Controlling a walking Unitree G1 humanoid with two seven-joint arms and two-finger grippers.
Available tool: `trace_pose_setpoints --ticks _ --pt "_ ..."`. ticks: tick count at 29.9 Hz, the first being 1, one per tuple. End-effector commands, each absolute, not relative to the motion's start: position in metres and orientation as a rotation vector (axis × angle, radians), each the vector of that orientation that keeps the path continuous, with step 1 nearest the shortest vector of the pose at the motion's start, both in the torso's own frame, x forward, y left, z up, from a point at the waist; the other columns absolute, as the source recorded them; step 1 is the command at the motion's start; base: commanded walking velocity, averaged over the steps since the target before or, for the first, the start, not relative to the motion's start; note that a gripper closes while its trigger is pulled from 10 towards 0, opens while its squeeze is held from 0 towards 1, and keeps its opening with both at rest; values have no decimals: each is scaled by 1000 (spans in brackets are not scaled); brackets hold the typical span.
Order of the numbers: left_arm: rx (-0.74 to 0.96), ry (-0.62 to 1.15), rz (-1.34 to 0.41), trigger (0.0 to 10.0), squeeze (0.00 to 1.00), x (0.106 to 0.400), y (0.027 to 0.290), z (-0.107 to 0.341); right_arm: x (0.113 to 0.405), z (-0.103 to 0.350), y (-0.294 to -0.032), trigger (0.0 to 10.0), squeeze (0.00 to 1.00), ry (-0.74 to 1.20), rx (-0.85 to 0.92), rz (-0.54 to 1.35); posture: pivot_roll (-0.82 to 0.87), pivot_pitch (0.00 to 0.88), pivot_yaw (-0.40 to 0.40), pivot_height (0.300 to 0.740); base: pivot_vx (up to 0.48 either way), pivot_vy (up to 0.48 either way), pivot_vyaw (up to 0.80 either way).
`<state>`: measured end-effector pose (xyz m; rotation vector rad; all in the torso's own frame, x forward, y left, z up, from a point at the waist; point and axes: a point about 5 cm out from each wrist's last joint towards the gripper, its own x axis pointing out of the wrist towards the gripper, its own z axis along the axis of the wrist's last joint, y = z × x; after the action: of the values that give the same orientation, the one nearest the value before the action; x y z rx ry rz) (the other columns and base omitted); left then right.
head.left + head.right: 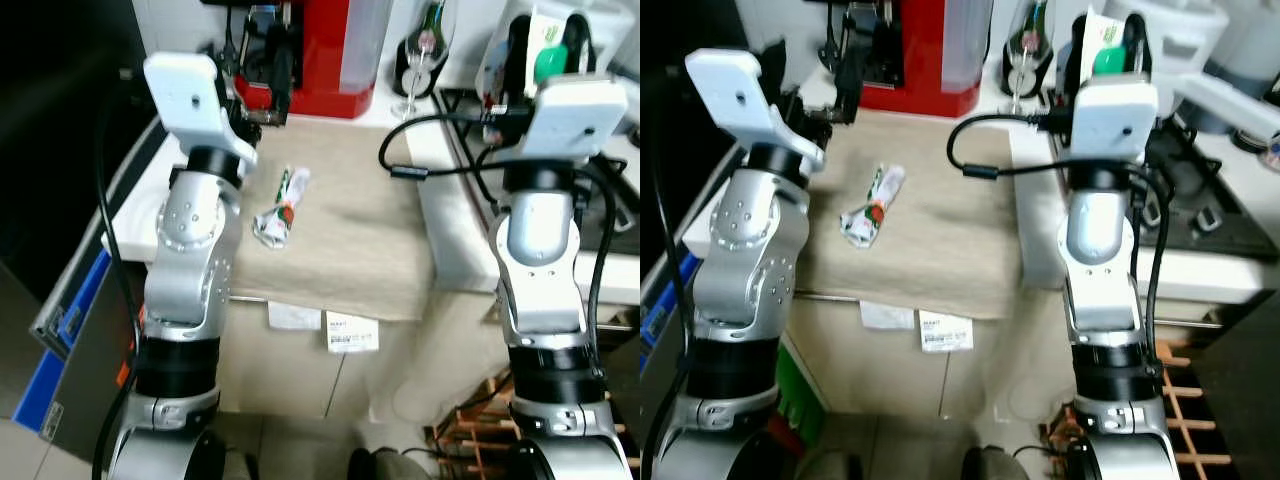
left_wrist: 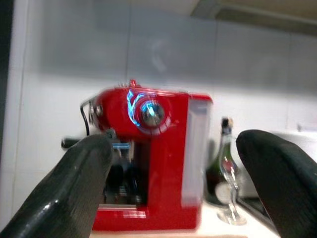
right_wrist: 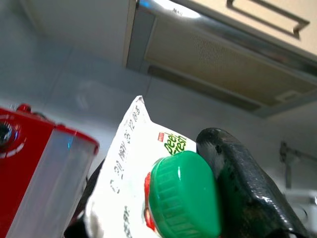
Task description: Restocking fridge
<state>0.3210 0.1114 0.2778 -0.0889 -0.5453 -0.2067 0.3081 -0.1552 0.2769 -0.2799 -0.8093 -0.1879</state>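
**Desk clerk:** Item one, what can't you make out?

**Operator:** From my head cameras, the right pincer [image 3: 163, 198] is largely hidden behind its white wrist block, so I read it from the wrist view. The print on the pouch [image 3: 131, 163] is partly cut off and blurred. The top of the red coffee machine [image 1: 330, 50] runs off the frame. The dark area to the robot's left of the desk [image 1: 350, 240] is too dim to read.

**Desk clerk:** Item two, containers and contents?

**Operator:** One white pouch with a green screw cap [image 3: 185, 196], gripped by the right pincer, fingers closed against it, held raised near the stove [image 1: 1200, 215]. Contents not visible. One crumpled white, red and green packet [image 1: 280, 210] lying flat on the beige cloth [image 1: 340, 250] covering the desk, apart from both arms. One dark green bottle [image 2: 223, 168] behind a stemmed glass [image 2: 229, 193], just beside the coffee machine; I can't tell the fill level of either.

**Desk clerk:** Item three, the left pincer?

**Operator:** Left pincer [image 2: 173, 188], fingers spread wide, holding nothing, pointed at the coffee machine.
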Motion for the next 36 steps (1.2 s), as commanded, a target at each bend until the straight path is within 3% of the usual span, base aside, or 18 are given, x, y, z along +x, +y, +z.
trace_pose_setpoints --ticks 1,20,28,36 --pt "-93 -538 -225 10000 0 321 109 275 308 279 -157 10000 0 -805 -280 -198 -33 0 -20 711 -461 0 0" --pt "-86 -537 -259 10000 0 320 108 273 315 264 -147 10000 0 -722 -254 -150 -21 0 -14 711 -463 0 0" --pt "-48 -519 -275 10000 0 321 105 268 317 261 -148 10000 0 -703 -258 -147 -23 0 -18 711 0 0 0" --pt "-54 -507 -256 10000 0 323 109 266 318 257 -148 10000 0 -685 -253 -148 -21 0 -12 711 0 -472 0"
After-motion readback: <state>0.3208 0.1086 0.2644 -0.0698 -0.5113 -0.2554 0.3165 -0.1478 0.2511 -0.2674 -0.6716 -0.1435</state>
